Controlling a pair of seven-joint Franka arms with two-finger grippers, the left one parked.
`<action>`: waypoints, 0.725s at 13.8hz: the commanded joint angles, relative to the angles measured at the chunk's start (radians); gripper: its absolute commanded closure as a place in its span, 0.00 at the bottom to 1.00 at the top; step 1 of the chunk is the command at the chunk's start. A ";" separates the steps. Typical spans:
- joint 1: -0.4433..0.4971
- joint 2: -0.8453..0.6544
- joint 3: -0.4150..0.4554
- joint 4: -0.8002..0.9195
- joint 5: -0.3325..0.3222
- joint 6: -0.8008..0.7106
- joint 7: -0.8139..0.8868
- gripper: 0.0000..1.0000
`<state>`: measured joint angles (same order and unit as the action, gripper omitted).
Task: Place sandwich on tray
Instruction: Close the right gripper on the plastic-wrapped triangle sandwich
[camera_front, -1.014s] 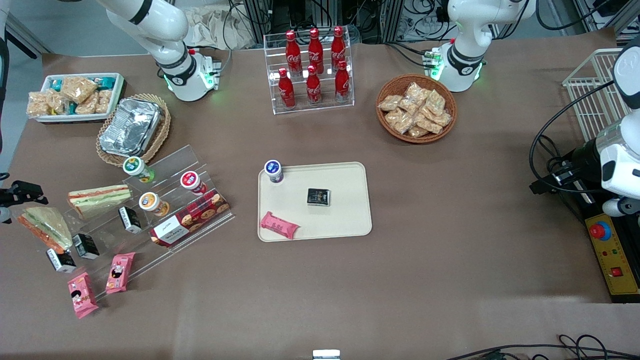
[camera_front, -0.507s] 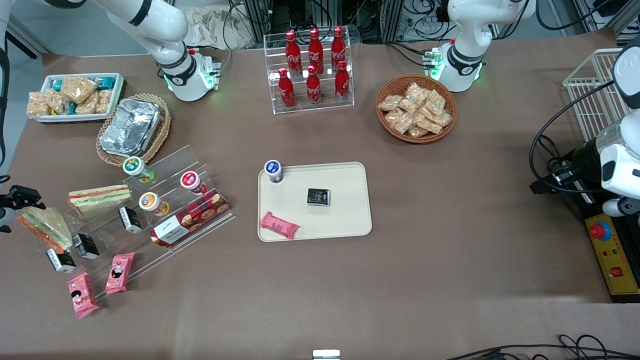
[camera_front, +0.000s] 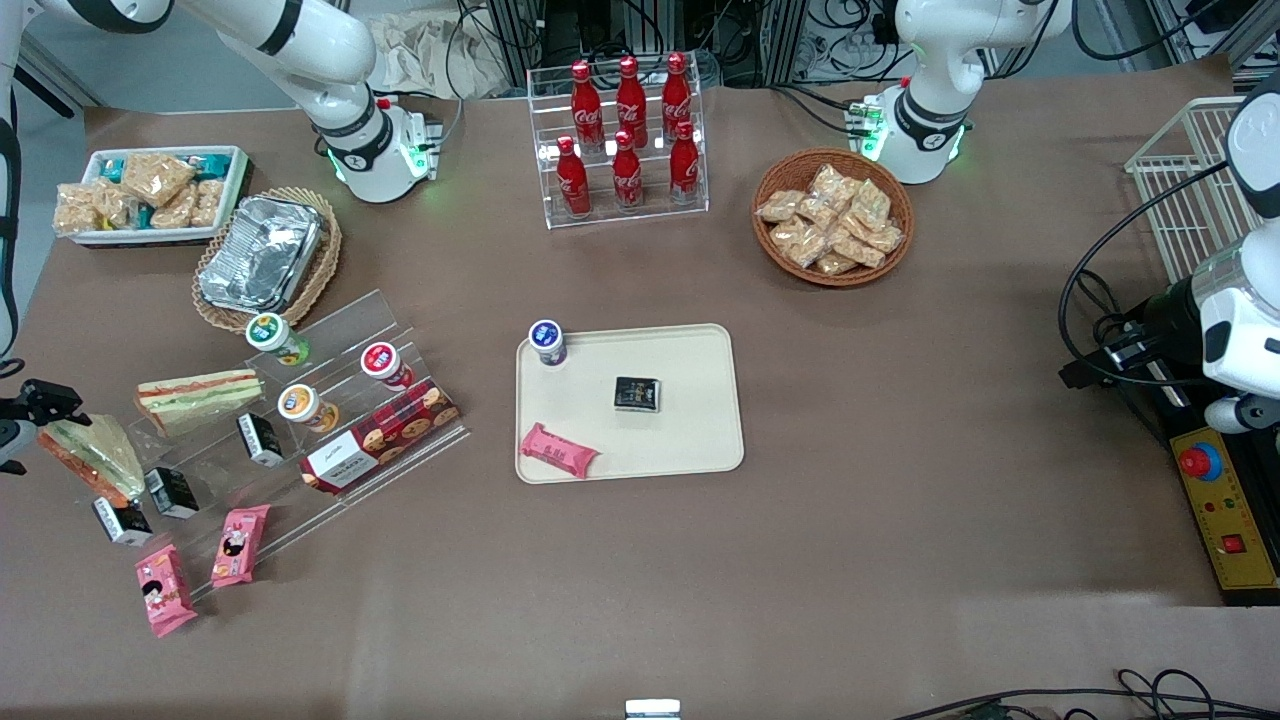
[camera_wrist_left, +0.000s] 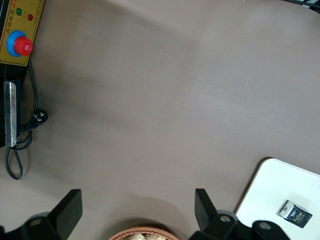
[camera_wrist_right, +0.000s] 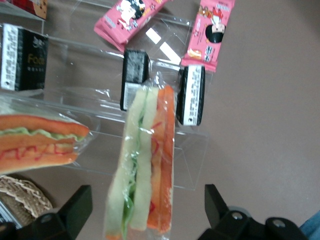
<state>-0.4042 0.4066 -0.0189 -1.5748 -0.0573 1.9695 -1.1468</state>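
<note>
Still high above the sandwich (camera_wrist_right: 145, 165) on the acrylic rack (camera_wrist_right: 100, 100) at the working arm's end, the open gripper (camera_wrist_right: 145, 220) should descend centred, then close gently; the tray (camera_front: 700, 440) waits mid-table.

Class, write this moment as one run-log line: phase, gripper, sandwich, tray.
phase: approach | gripper: open, fingers well above sandwich, on acrylic stand | tray: holds cup, black packet, pink bar; no sandwich

A brown table covering (camera_front: 900, 520) spreads wide and matte under even overhead light — soft shadows only. At its edge farthest from the front camera, dark cables (camera_front: 800, 40) tangle beside crumpled cloth (camera_front: 430, 50) and grey floor (camera_front: 120, 60).
</note>
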 joint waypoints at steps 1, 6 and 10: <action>-0.028 0.018 0.007 0.006 0.010 0.009 -0.024 0.02; -0.030 0.032 0.007 0.001 0.019 0.000 -0.011 0.05; -0.030 0.038 0.008 -0.001 0.034 -0.012 0.019 0.19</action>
<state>-0.4264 0.4446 -0.0168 -1.5753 -0.0472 1.9685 -1.1419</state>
